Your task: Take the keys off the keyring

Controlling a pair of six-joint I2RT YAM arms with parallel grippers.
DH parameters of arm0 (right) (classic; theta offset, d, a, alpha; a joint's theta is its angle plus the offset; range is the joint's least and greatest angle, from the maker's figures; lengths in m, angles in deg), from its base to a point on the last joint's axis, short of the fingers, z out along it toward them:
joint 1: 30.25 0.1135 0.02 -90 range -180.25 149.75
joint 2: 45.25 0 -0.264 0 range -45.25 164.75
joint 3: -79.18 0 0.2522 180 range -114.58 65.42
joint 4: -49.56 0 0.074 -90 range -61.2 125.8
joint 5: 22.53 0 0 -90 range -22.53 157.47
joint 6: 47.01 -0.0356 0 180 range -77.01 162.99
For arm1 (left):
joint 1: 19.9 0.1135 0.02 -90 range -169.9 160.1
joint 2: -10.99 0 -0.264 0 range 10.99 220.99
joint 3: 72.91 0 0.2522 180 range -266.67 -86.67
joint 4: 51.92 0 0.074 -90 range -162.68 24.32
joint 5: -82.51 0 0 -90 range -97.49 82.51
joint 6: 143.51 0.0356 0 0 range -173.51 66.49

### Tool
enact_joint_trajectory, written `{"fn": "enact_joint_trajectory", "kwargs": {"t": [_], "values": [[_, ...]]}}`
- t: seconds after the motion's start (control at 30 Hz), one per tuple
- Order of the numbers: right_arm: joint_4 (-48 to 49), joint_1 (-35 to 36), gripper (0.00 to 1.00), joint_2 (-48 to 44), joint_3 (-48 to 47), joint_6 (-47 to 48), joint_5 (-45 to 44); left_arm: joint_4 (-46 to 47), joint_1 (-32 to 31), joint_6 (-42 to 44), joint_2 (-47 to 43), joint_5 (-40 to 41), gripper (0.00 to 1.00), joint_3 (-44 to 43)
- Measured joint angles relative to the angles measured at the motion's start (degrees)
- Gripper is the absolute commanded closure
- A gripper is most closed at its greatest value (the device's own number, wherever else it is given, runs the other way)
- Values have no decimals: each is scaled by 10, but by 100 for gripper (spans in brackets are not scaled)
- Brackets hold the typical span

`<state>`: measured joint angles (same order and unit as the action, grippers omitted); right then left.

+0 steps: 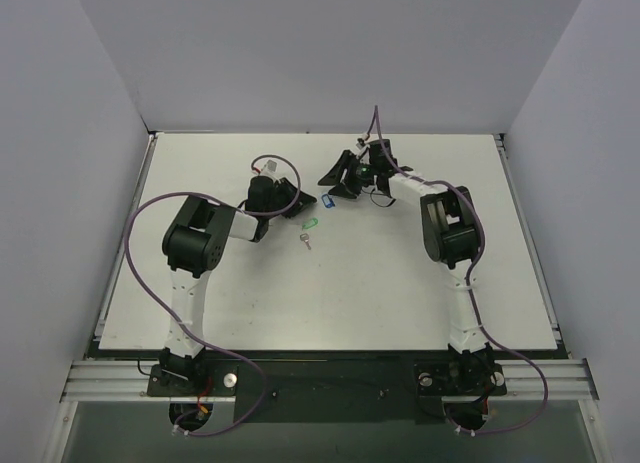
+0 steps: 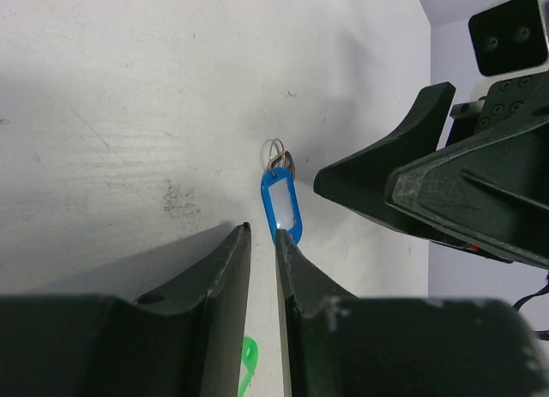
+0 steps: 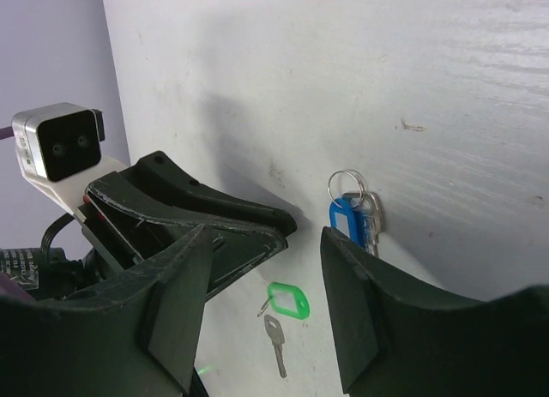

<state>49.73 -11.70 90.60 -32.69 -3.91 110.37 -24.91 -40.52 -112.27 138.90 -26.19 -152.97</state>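
Left wrist, key (image 2: 286,163) tucked behind keyring (image 2: 281,204)

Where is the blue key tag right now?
The blue key tag lies on the white table near its centre in the top view, between the left claw and right claw, just beyond the green tag.

Left fingers (image 2: 219,281) narrowly parted; right fingers (image 3: 176,298) wide apart, seemingly facing them.

We see a blue oval plastic key tag (image 2: 281,207) with pale label window, its small metal key (image 3: 371,217) silver, a bright green plastic tag (image 3: 289,299), a matte white worktop (image 1: 400,283) faintly scuffed grey, thin purple cables (image 1: 377,118).
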Motion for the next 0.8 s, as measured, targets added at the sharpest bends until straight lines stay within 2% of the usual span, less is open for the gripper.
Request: {"fn": "enact_joint_trajectory", "kwargs": {"t": [0.47, 0.8], "values": [[-74, -4, 52, 0, -6, 68, -35, -3, 0, -1, 18, -3, 75, -23], [-73, 18, 55, 0, -6, 78, -30, -2, 0, -6, 34, -11, 75, -41]]}}
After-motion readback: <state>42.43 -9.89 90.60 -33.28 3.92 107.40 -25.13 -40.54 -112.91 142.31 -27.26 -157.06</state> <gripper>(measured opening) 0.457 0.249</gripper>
